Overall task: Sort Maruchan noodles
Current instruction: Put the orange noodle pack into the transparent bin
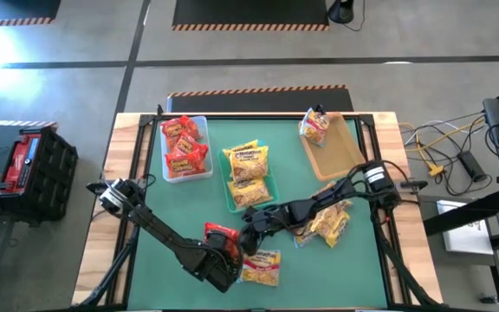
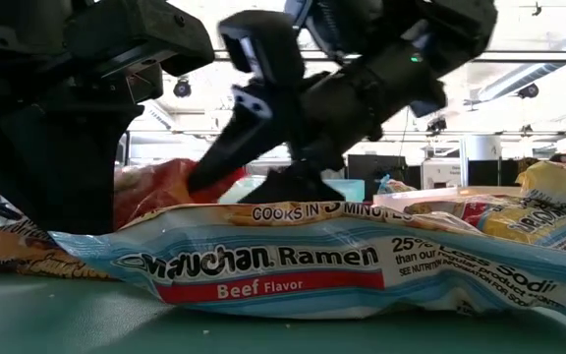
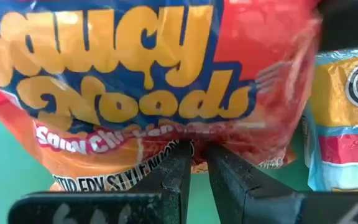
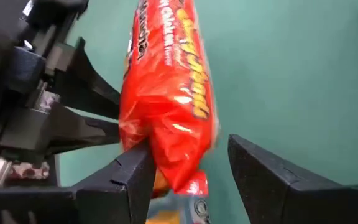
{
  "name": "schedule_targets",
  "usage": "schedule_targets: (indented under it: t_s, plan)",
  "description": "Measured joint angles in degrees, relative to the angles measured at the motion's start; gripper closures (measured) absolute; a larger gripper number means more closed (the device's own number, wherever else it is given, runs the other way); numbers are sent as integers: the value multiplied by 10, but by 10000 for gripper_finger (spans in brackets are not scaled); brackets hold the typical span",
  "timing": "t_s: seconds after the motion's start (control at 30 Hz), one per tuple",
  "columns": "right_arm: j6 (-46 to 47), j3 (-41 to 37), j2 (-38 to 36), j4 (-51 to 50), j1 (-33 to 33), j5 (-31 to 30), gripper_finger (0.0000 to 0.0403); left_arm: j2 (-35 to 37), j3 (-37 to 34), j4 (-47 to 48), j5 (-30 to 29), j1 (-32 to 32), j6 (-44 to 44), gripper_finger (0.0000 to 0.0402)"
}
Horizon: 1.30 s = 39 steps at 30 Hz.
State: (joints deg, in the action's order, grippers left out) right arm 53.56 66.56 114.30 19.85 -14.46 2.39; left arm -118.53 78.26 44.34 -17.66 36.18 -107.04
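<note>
High view: the left claw point(image 1: 223, 251) sits near the desk's point(image 1: 145, 251) 6 o'clock edge, pinching a red-orange Saucy Noods packet point(image 1: 219, 234). The right claw point(image 1: 254, 222) is just at its 1 o'clock, spread beside the same packet. A yellow beef ramen packet point(image 1: 261, 267) lies touching the left claw at 3 o'clock; a loose heap of yellow packets point(image 1: 327, 221) lies under the right arm. A clear bin point(image 1: 199, 169) of red packets sits at 10 o'clock, a teal bin point(image 1: 232, 201) of yellow ones at centre, a tan bin point(image 1: 340, 152) at 2 o'clock with one packet on its far corner. Open green desk remains at 8 o'clock and 4 o'clock.

Low view: the beef packet point(image 2: 283, 265) fills the foreground, both arms crowding above it.

Left wrist view: the dark fingers point(image 3: 179, 177) are pressed nearly together on the packet's point(image 3: 135, 87) lower seam.

Right wrist view: the spread fingers point(image 4: 260, 171) flank the hanging red packet point(image 4: 166, 99), one finger touching it.
</note>
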Motion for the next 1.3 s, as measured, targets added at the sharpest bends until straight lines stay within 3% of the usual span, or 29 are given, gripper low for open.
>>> schedule_targets:
  t_s: [0.4,0.93,1.07,1.3]
  plan:
    - [-59,82,17,-93,16,28,204,-1,0,1,-5,12,-2,363]
    - [-100,98,-11,-144,35,88,204,-5,-1,-1,0,43,-8,363]
    - [-101,99,-14,-141,43,118,204,-16,0,-3,22,56,-22,363]
    - [-101,101,-13,-143,51,145,204,-23,1,-3,6,64,-79,363]
